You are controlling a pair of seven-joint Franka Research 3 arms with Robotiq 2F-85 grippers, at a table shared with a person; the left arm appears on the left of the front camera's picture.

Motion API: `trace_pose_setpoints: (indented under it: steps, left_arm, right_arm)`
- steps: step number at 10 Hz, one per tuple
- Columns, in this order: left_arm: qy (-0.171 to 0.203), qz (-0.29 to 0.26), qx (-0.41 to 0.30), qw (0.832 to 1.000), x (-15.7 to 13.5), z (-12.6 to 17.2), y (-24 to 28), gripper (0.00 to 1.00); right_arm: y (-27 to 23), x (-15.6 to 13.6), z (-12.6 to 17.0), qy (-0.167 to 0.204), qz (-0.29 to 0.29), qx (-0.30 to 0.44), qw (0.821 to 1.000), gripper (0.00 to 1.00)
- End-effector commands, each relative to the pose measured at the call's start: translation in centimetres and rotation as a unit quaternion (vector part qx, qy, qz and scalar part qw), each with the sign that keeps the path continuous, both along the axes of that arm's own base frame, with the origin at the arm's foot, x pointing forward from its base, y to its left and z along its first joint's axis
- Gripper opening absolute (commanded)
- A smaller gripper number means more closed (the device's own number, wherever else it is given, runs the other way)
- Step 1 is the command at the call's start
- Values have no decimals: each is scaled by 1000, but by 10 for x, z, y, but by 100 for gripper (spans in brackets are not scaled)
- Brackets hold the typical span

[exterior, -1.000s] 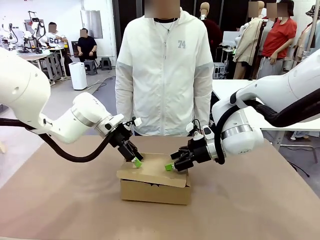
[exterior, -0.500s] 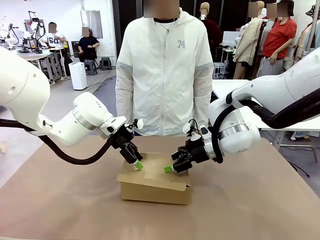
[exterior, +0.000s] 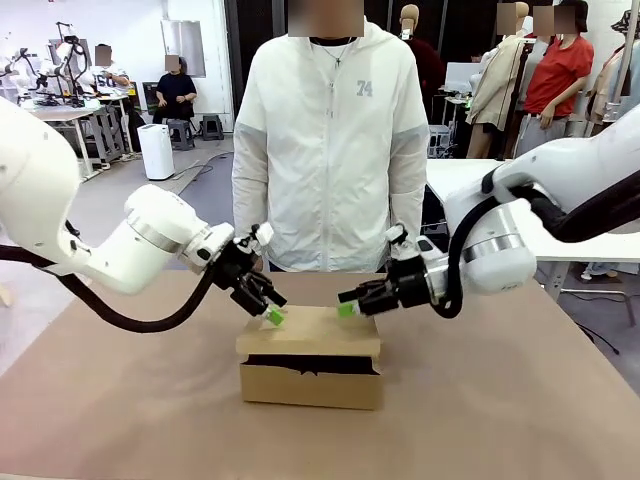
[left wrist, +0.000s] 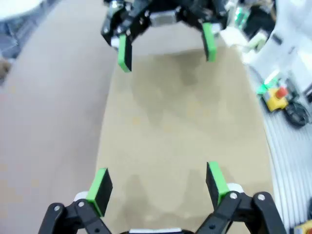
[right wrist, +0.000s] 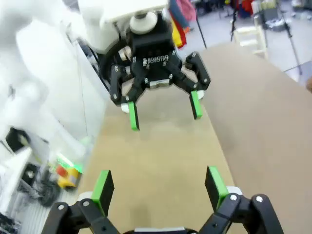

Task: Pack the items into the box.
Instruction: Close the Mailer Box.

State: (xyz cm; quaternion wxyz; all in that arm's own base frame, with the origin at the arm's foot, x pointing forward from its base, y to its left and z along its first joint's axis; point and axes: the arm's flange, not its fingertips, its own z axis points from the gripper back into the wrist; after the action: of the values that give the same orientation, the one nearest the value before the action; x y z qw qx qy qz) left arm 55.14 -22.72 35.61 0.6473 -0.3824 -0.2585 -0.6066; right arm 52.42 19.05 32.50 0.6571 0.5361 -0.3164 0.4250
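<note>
The brown cardboard box [exterior: 310, 375] stands mid-table with its flap lid [exterior: 312, 334] lying down over it; a thin dark gap shows along the front under the flap. The items are hidden from view. My left gripper [exterior: 272, 314] hovers open just above the lid's far left edge, nothing between its fingers. My right gripper [exterior: 347, 309] hovers open over the far right edge, also empty. In the left wrist view my left gripper [left wrist: 157, 184] looks across the lid [left wrist: 180, 117] at the right gripper [left wrist: 166, 48]. The right wrist view has my right gripper [right wrist: 158, 185] facing the left gripper [right wrist: 163, 111] over the lid [right wrist: 165, 156].
A person in a white jacket [exterior: 330, 140] stands at the far edge of the table, close behind the box. The brown tabletop [exterior: 500, 410] spreads bare around the box on both sides and in front.
The flap went from pressed down to raised a little at the front. Both grippers have since lifted off it, still open.
</note>
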Motion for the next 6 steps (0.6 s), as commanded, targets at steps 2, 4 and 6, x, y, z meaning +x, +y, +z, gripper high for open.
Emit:
trace_pose_setpoints:
  steps: [2, 4, 6]
  left_arm:
    - [6, 16, -142, 990, -32, 26, 33, 100]
    - [115, 60, -247, 960, -48, 34, 71, 100]
    - [335, 78, -369, 864, -63, 39, 114, 100]
  right_arm:
    - [-33, 17, 48, 115, -6, 51, 992, 100]
    - [-72, 17, 63, 255, -19, 50, 966, 100]
    - [-105, 7, 66, 392, -40, 36, 918, 100]
